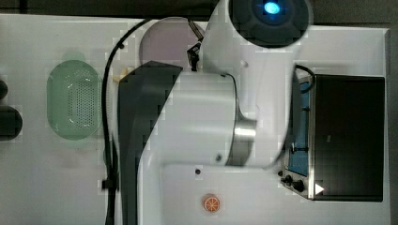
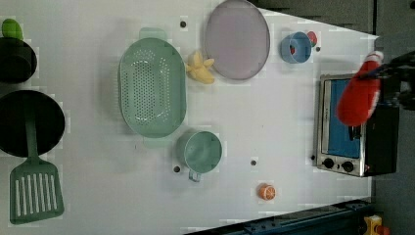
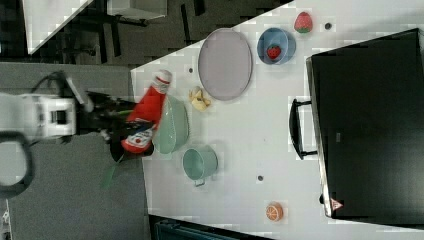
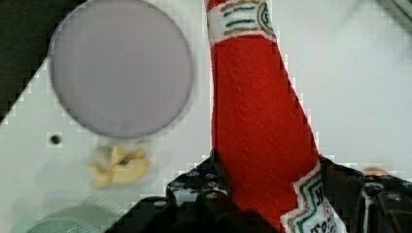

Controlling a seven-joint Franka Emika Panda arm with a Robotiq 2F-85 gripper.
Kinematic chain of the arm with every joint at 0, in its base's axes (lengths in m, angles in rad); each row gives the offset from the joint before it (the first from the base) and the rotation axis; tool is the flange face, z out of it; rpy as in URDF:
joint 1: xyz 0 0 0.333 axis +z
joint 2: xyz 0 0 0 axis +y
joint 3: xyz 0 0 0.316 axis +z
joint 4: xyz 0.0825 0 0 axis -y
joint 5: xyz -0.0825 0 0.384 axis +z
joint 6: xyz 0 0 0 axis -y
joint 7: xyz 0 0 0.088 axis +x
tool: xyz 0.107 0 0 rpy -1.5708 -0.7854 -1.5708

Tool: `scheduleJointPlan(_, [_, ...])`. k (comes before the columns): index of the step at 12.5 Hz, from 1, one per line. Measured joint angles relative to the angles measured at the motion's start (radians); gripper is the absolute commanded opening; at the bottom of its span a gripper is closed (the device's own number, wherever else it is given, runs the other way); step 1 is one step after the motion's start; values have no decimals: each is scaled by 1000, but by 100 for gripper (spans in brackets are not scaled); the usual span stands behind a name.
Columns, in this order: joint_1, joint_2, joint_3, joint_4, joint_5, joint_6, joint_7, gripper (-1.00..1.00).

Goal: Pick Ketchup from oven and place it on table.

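The white table [image 2: 274, 117] has a wide bare stretch between the green colander [image 2: 152, 88] and the oven [image 2: 355, 128], which sits by one short edge; an orange slice [image 2: 266, 191] lies near the long edge. The ketchup [image 3: 145, 119] hangs in the air, well off the tabletop, out of the oven. Its white label [image 4: 318, 206] has green-edged lettering too cut off to read, and the cap band [image 4: 240, 19] carries striped marks. The gripper [image 4: 279, 194] clamps the bottle's lower body with its jaws partly spread. The arm [image 1: 197, 112] stretches across the table, wrist turned so the bottle lies tilted with its cap toward the grey plate [image 3: 225, 64]
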Motion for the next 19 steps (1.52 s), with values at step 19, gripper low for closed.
scheduleJointPlan(19, [-11,269,28,-479,-34,728,37,100])
